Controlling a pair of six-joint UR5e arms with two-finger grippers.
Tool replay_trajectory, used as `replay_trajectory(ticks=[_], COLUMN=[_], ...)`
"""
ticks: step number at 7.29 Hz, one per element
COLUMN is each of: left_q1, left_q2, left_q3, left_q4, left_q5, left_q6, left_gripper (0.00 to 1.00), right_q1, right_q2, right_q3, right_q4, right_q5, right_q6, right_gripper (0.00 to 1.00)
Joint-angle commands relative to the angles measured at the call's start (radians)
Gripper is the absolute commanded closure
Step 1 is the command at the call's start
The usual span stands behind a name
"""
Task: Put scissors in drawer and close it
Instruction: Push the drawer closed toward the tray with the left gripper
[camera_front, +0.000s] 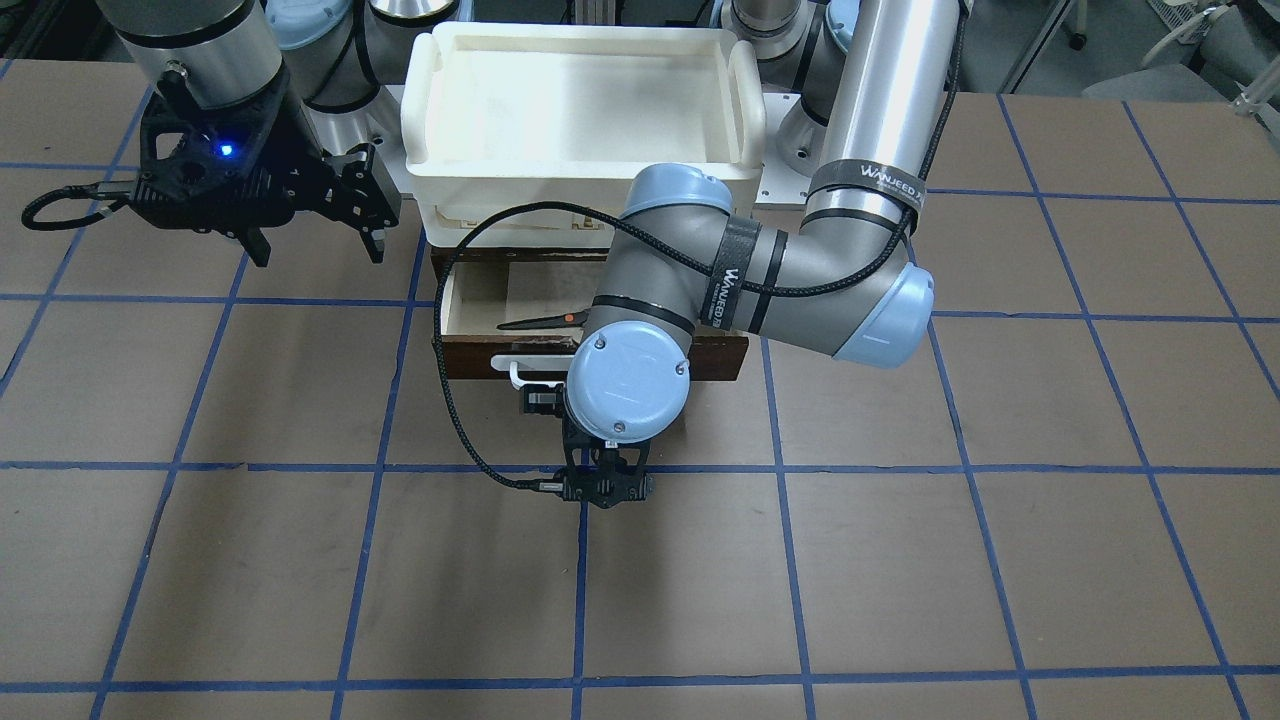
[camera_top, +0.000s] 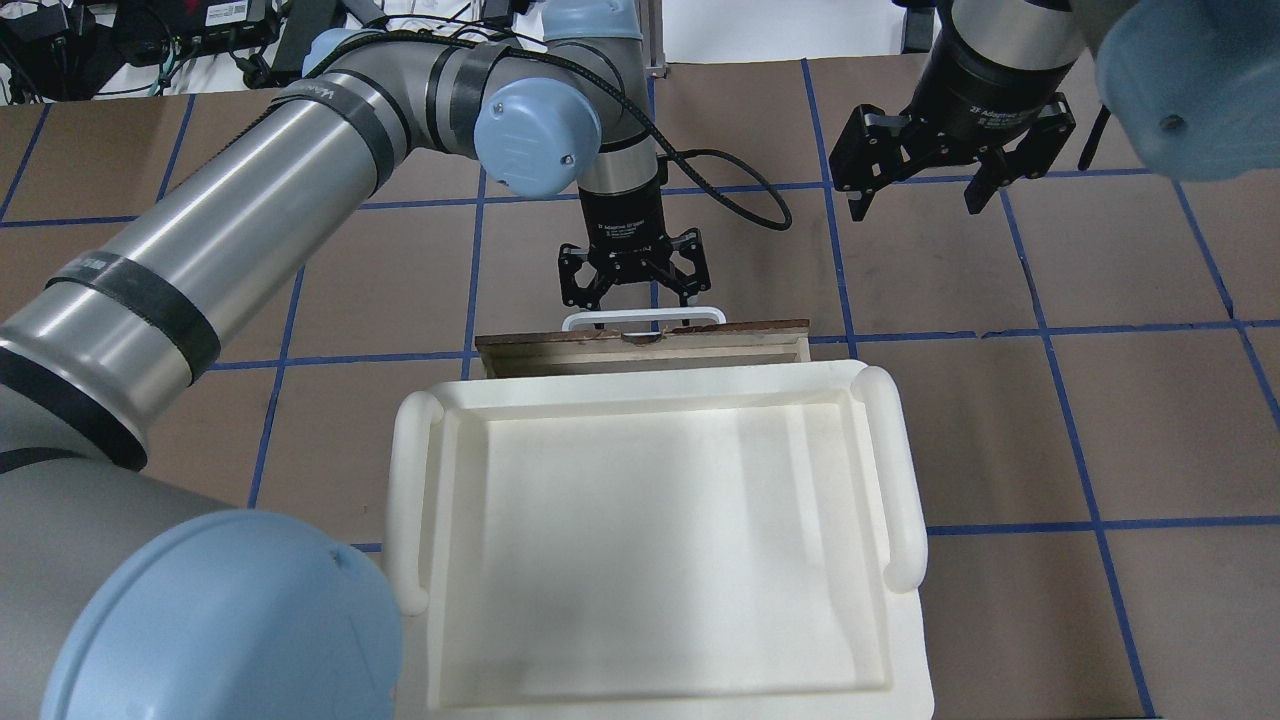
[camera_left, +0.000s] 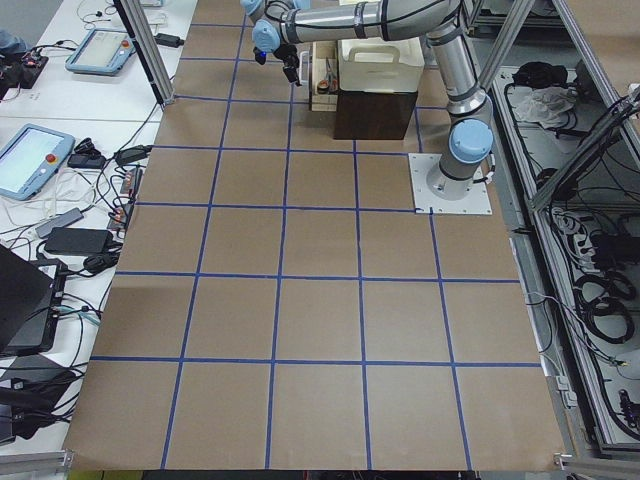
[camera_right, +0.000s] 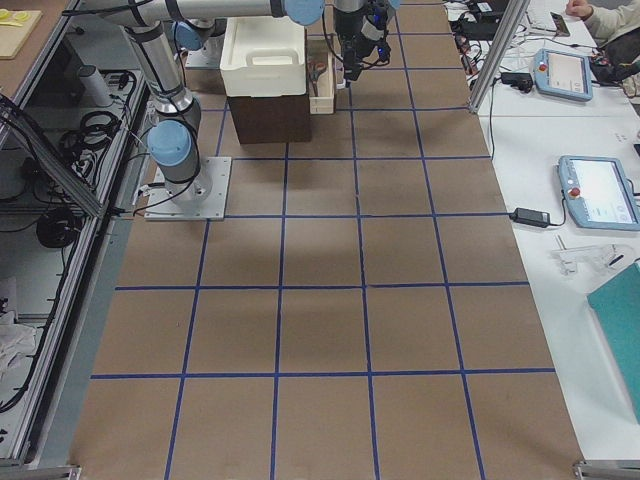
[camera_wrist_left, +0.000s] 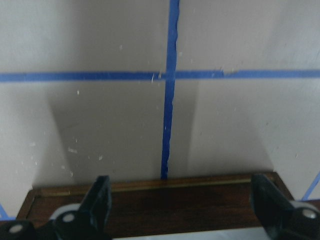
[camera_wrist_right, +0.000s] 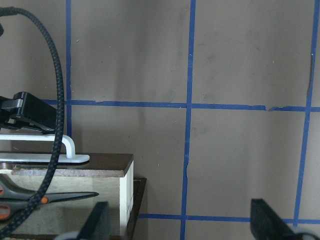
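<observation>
The drawer (camera_front: 470, 352) stands pulled open, dark brown with a pale inside and a white bar handle (camera_front: 512, 366). The scissors (camera_front: 535, 322) lie inside it along the front wall and also show in the right wrist view (camera_wrist_right: 47, 196). My left gripper (camera_top: 633, 298) is open and empty, hanging just past the handle (camera_top: 643, 317) on the side away from the robot. I cannot tell whether it touches the handle. In the left wrist view the drawer front (camera_wrist_left: 170, 205) lies between its fingers (camera_wrist_left: 100, 200). My right gripper (camera_top: 918, 198) is open and empty, raised off to the drawer's side.
A white plastic tray (camera_top: 900, 460) sits on top of the dark cabinet that holds the drawer and hides most of the drawer from overhead. A black cable (camera_front: 450, 380) loops from the left wrist beside the drawer. Brown table with blue grid tape surrounds it.
</observation>
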Motion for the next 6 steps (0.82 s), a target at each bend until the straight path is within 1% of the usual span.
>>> replay_trajectory(ticks=[1,3,6], left_q1=[-0.003,-0.006,-0.023], left_q2=[0.054,0.095,0.114], left_q3=[-0.079,-0.139,-0.169], left_q4=[-0.008,-0.008,-0.002], left_q5=[-0.001,-0.004,-0.016], left_q6=[0.01,0.013,0.011], left_gripper=[0.0,0.0,0.0], right_q1=[0.0,0.0,0.0], right_q2=[0.001,0.001,0.0], right_q3=[0.0,0.0,0.0], right_q4=[0.0,-0.002,-0.002], right_q5=[0.0,0.0,0.0], right_q6=[-0.001,-0.003,-0.001], right_gripper=[0.0,0.0,0.0])
